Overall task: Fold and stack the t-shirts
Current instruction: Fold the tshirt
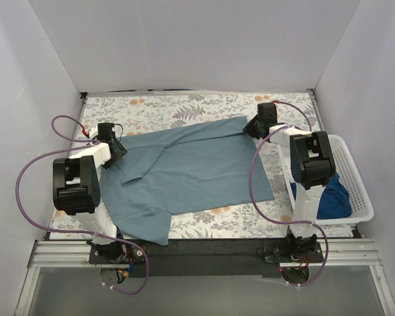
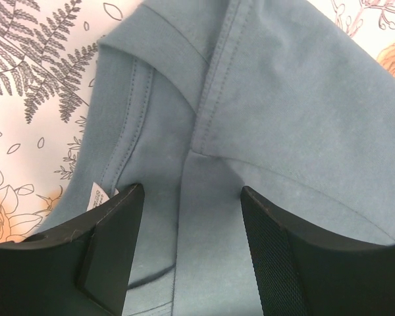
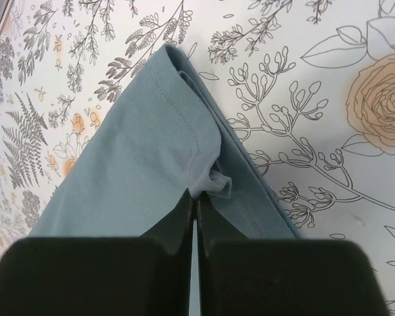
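A slate-blue t-shirt [image 1: 191, 171] lies spread on the floral table cover, partly folded, one sleeve near the front left. My left gripper [image 1: 118, 150] is open at the shirt's left edge; in the left wrist view its jaws stand wide apart over the cloth [image 2: 250, 118] by a seam and a white label. My right gripper [image 1: 250, 128] is shut on the shirt's far right corner; in the right wrist view a pinch of hem [image 3: 207, 178] sits between its closed fingertips. A darker royal blue t-shirt [image 1: 334, 197] lies crumpled in the basket.
A white lattice basket [image 1: 352, 174] stands at the right edge beside the right arm. White walls enclose the table on three sides. Purple cables loop from both arms. A black rail runs along the near edge.
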